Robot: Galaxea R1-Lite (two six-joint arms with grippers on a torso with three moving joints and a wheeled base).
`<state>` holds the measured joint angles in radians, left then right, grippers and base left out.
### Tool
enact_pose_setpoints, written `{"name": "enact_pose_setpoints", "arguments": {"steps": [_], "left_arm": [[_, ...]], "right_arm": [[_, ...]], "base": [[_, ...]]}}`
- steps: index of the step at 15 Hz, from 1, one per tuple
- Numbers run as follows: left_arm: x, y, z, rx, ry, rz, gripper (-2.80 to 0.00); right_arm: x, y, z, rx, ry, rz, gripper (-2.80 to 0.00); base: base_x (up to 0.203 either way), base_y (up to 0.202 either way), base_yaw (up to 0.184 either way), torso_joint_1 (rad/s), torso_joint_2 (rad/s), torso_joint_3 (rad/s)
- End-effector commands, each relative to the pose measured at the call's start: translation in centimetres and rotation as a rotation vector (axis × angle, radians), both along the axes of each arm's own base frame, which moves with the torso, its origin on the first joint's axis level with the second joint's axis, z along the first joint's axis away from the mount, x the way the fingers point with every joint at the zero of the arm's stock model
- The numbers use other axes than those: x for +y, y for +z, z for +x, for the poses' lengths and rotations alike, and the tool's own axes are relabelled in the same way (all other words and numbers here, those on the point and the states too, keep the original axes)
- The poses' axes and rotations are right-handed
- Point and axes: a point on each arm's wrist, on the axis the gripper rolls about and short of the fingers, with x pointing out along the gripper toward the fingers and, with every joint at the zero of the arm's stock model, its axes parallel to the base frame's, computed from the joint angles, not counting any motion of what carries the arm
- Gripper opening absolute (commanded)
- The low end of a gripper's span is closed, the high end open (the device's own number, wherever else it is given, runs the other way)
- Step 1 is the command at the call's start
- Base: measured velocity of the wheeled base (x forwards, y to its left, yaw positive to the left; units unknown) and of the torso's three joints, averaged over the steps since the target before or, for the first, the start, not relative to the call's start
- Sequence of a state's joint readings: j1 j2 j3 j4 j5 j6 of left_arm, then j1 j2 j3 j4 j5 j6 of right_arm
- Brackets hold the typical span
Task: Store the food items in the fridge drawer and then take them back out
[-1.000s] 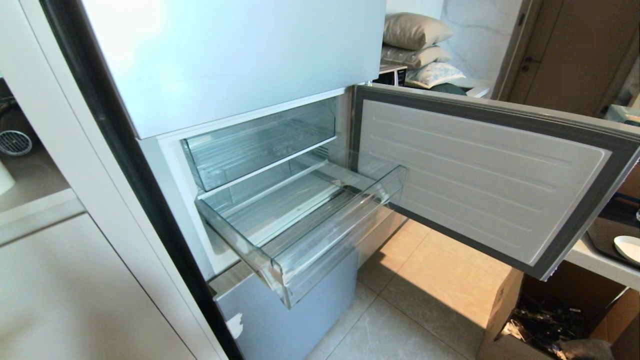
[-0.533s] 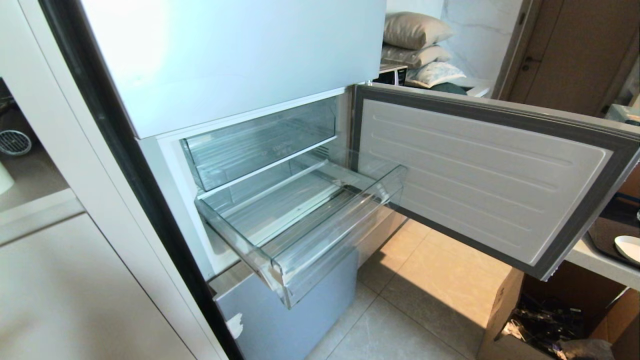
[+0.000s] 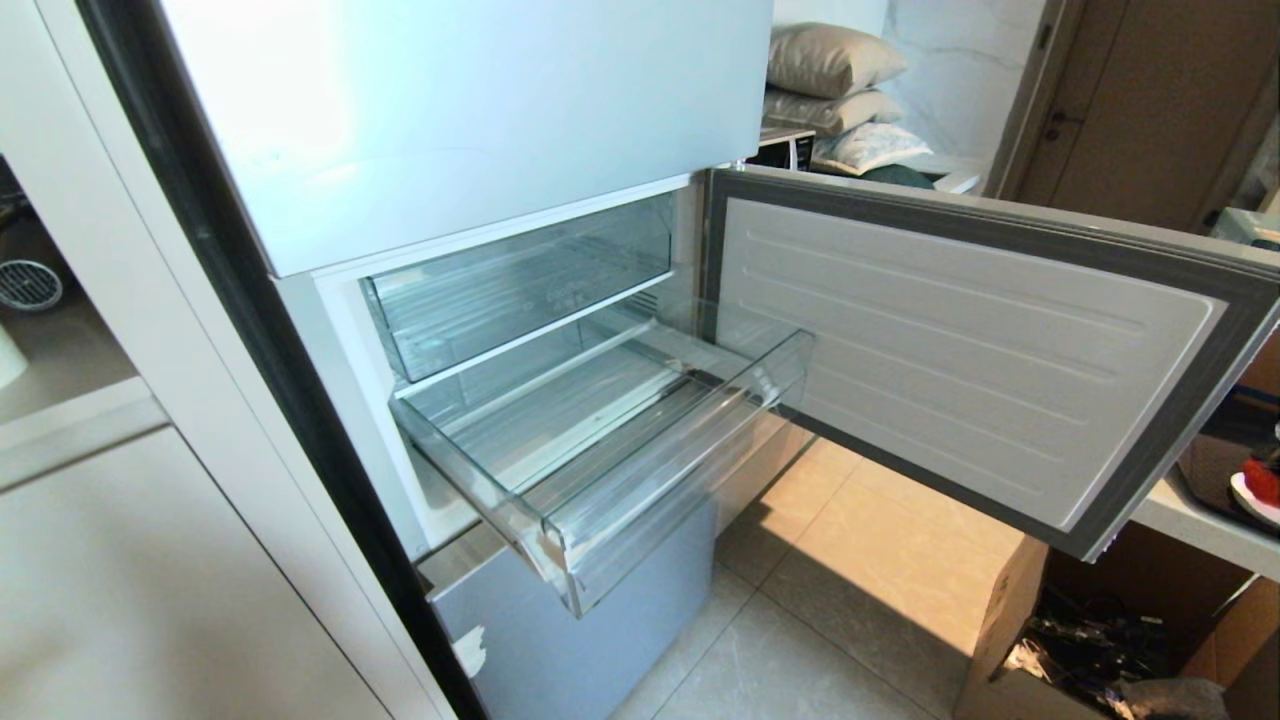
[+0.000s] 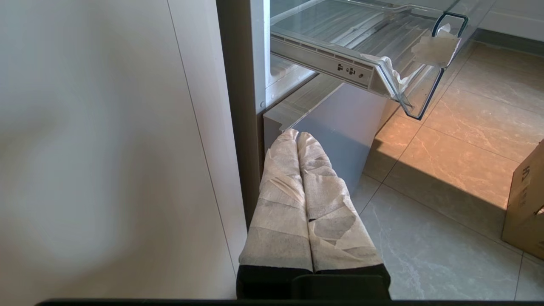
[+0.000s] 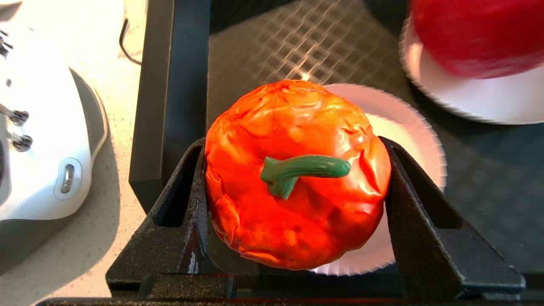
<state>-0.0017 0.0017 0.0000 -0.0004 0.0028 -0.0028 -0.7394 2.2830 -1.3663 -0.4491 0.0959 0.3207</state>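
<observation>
- Orange-red toy fruit (image 5: pixel 297 174), green stem up, sits clamped between the right gripper (image 5: pixel 297 187) jaws above a white paper plate (image 5: pixel 408 140), about to be set down.
- Beside that plate, the deeper red fruit (image 5: pixel 476 34) waits on another.
- Away from it, the clear fridge drawer (image 3: pixel 600 450) stands pulled out and unfilled; the left gripper (image 4: pixel 299 140) hangs closed below it.

Domestic kitchen, home interior. Evidence: pale blue-grey glossy fridge (image 3: pixel 450 110) with open lower door (image 3: pixel 960 350), clear plastic pull-out drawer (image 3: pixel 600 440); white cabinet panels (image 3: pixel 120 580); beige tiled floor (image 3: pixel 860 560); stacked beige pillows (image 3: pixel 830 85); brown wooden room door (image 3: pixel 1150 110); cardboard box (image 3: pixel 1010 600).
</observation>
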Motion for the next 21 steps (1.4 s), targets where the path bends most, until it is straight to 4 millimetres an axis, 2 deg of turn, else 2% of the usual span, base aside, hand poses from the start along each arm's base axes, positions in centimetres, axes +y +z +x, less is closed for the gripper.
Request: {"name": "enact_pose_setpoints", "arguments": {"steps": [1, 6, 7, 13, 15, 17, 19, 20, 21], "left_arm": [[0.0, 0.0, 0.0, 0.000, 0.000, -0.001, -2.80], [0.0, 0.0, 0.0, 0.000, 0.000, 0.000, -2.80], [0.0, 0.0, 0.0, 0.000, 0.000, 0.000, -2.80], [0.0, 0.0, 0.0, 0.000, 0.000, 0.000, -2.80], [0.0, 0.0, 0.0, 0.000, 0.000, 0.000, -2.80], [0.0, 0.0, 0.0, 0.000, 0.000, 0.000, -2.80], [0.0, 0.0, 0.0, 0.002, 0.000, 0.000, -2.80], [0.0, 0.0, 0.0, 0.000, 0.000, 0.000, -2.80], [0.0, 0.0, 0.0, 0.000, 0.000, -0.002, -2.80]], "right_arm": [[-0.1, -0.6, 0.4, 0.003, 0.000, 0.007, -2.80], [-0.2, -0.6, 0.4, 0.004, 0.002, 0.000, -2.80], [-0.2, -0.6, 0.4, 0.005, 0.003, 0.002, 0.00], [-0.1, 0.4, 0.2, -0.013, -0.004, 0.002, 0.00], [0.3, 1.9, -0.4, -0.008, -0.005, 0.014, 0.00], [1.1, 4.4, -1.5, -0.036, 0.023, 0.025, 0.00], [2.3, 7.2, -3.4, -0.067, 0.048, 0.039, 0.00], [3.0, 8.4, -4.7, -0.075, 0.059, 0.048, -2.50], [3.9, 9.8, -6.1, -0.091, 0.059, 0.037, -2.80]], "base": [[0.000, 0.000, 0.000, 0.000, 0.00, 0.000], [0.000, 0.000, 0.000, 0.000, 0.00, 0.000], [0.000, 0.000, 0.000, 0.000, 0.00, 0.000], [0.000, 0.000, 0.000, 0.000, 0.00, 0.000], [0.000, 0.000, 0.000, 0.000, 0.00, 0.000], [0.000, 0.000, 0.000, 0.000, 0.00, 0.000], [0.000, 0.000, 0.000, 0.000, 0.00, 0.000], [0.000, 0.000, 0.000, 0.000, 0.00, 0.000], [0.000, 0.000, 0.000, 0.000, 0.00, 0.000]]}}
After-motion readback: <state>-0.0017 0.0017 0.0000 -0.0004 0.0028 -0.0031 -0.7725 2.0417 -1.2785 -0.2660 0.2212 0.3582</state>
